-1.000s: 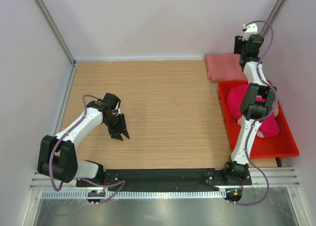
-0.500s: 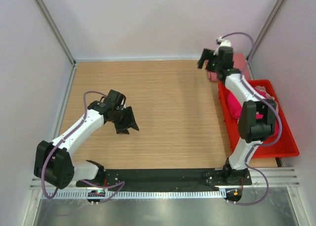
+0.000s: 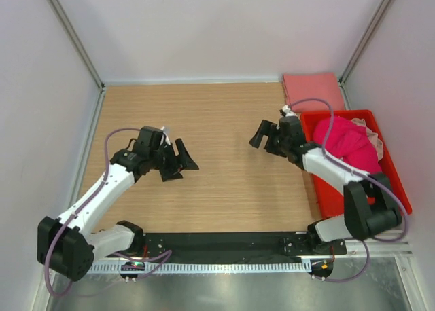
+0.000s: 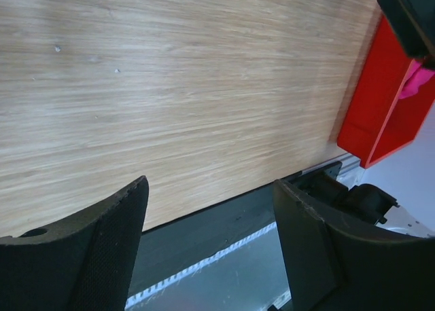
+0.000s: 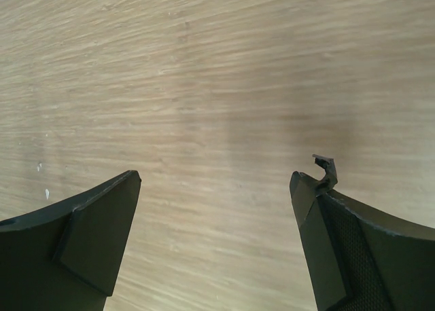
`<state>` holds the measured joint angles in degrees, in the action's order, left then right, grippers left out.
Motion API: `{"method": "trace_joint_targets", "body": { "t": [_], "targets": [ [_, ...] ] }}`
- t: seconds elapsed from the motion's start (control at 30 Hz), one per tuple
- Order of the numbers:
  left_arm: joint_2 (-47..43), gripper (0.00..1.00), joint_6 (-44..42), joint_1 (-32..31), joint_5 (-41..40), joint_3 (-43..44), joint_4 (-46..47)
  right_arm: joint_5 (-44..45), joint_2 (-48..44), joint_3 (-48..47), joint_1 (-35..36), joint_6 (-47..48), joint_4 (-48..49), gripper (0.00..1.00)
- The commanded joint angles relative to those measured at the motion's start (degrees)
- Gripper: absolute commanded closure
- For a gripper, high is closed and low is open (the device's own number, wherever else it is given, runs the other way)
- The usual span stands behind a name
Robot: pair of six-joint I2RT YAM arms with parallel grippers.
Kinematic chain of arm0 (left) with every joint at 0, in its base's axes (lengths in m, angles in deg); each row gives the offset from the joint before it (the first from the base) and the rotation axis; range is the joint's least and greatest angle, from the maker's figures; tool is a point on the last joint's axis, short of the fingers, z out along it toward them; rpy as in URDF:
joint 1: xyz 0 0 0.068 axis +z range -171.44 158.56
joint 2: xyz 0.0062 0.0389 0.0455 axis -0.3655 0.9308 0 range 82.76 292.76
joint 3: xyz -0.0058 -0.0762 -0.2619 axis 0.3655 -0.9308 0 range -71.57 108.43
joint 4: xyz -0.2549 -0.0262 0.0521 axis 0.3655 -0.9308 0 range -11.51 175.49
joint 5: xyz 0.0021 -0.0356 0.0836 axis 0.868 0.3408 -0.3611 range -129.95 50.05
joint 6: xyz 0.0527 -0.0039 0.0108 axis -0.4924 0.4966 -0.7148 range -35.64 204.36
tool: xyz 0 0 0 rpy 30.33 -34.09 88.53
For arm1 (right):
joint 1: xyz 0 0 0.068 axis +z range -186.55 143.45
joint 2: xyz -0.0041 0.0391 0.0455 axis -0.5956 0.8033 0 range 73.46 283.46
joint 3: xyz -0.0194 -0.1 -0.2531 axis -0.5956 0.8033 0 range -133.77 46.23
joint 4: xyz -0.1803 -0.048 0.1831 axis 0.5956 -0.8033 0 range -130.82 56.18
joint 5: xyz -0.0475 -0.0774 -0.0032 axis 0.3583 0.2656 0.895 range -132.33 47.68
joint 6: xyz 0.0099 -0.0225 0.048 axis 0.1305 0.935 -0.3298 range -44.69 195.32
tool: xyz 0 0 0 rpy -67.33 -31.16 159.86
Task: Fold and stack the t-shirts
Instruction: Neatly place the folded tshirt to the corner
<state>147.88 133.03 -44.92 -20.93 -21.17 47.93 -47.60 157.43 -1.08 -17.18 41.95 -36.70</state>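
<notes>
A salmon t-shirt (image 3: 312, 88) lies folded flat at the table's back right corner. A bright magenta t-shirt (image 3: 343, 141) is heaped in the red bin (image 3: 333, 197), with a pale pink one (image 3: 372, 136) crumpled behind it. My left gripper (image 3: 182, 168) hovers open and empty over bare wood left of centre. In its wrist view the left gripper (image 4: 209, 189) faces the table's near edge, with the bin (image 4: 377, 107) and a scrap of magenta cloth (image 4: 414, 83) at the right. My right gripper (image 3: 262, 138) is open over the wood just left of the bin. Only bare tabletop shows between the right gripper's (image 5: 214, 178) fingers.
White walls close in the table on three sides. A black base rail (image 3: 224, 243) and a metal ledge run along the near edge. The bin stands against the right wall, and the right arm's forearm crosses its left rim.
The right arm swung from high over the back right corner down and left to the table's middle. The left gripper moved a little right and opened wider.
</notes>
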Motion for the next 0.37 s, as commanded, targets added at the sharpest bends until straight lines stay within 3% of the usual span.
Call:
{"method": "trace_joint_targets", "body": {
  "t": [0.0,0.17,0.33],
  "targets": [
    [-4.0,0.25,2.0,0.0,2.2,-3.3,6.4,7.6,-11.8,5.5,0.0,-1.9,-1.5,0.0],
    [-12.3,0.23,5.4,0.0,4.0,-11.4,11.3,11.3,-23.8,15.4,0.0,-8.7,-9.6,0.0],
    [-20.5,0.21,16.0,0.1,10.5,-21.9,23.1,7.6,-33.5,20.9,0.0,-11.5,-14.6,0.0]
  ]
}}
